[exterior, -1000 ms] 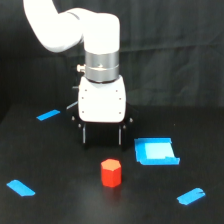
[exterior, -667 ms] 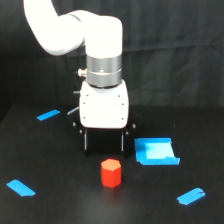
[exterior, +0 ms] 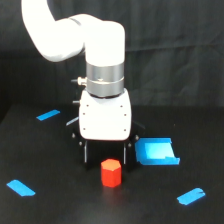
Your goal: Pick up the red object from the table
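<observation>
White xArm with a silver wrist ring and boxy white head sits centre frame, coming in from the upper left. Its black-fingered pincer (exterior: 105, 152) hangs below the white housing, two dark fingers (exterior: 86, 153) spread apart, one at each lower corner of the housing, nothing between them.

Small bright red-orange hexagonal prism block (exterior: 111, 173) stands upright on the matte black desk (exterior: 60, 205), lower centre of frame. It's just below and in front of the pincer, roughly in line with the finger gap, slightly toward the frame's right finger. Block's top edge overlaps the gap's lower end in this view; can't tell if the fingers straddle it or sit behind it. No visible contact.

Other items on the desk:
- blue square patch with raised edges (exterior: 156, 151), right of the pincer, just beside the right finger in the picture
- blue strip (exterior: 48, 115), mid left, well apart from the block
- blue strip (exterior: 21, 187), lower left
- blue strip (exterior: 191, 196), lower right

Backdrop is black cloth across the top of the frame. Fingertips are dark against the dark desk, so their exact height above the surface is unclear.
</observation>
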